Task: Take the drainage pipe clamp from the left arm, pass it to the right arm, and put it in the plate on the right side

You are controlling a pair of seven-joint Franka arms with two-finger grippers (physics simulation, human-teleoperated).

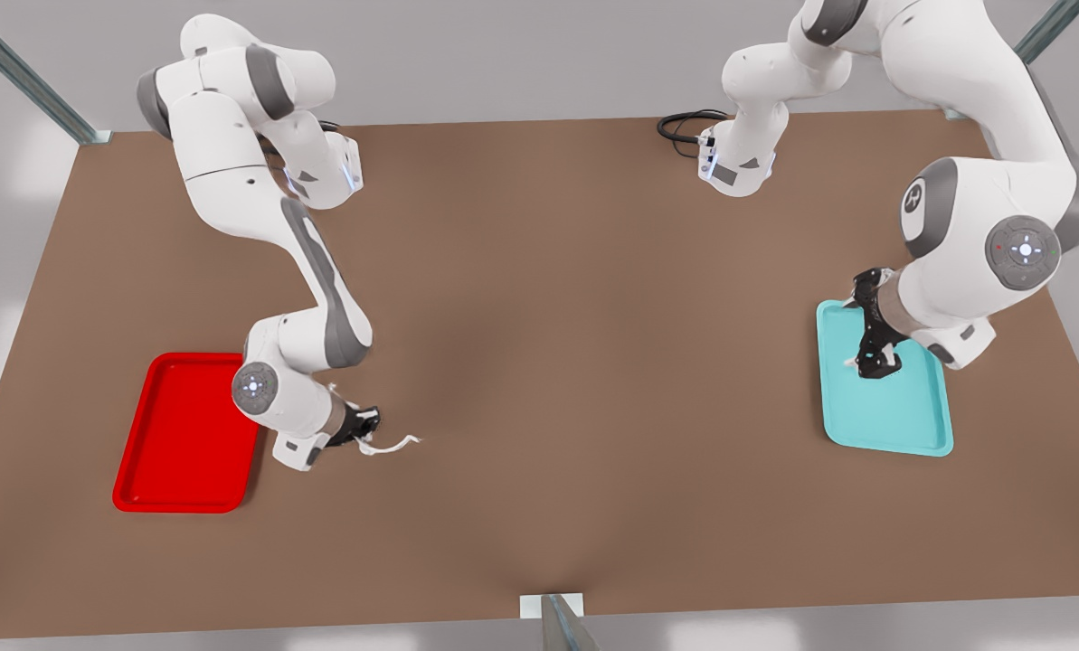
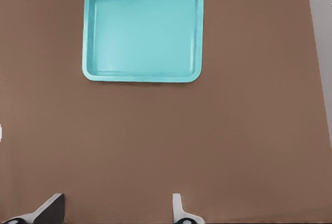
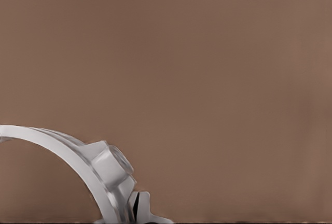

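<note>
Right gripper point(image 1: 369, 436) is clamping the drainage pipe clamp point(image 1: 392, 444) just beside the red plate point(image 1: 186, 432) on the front view's left, needing a low carry inside the rim; left gripper point(image 1: 874, 363), fingers spread, is waiting over the teal tray point(image 1: 883, 425).

Flat brown table point(image 1: 539, 362), matte, evenly lit with a soft darker patch near its middle. Pale grey floor point(image 1: 14, 181) around it with blurry bright reflections; metal frame struts point(image 1: 23, 77) at both far corners, and another strut on a white bracket point(image 1: 553, 610) at the near edge.
</note>
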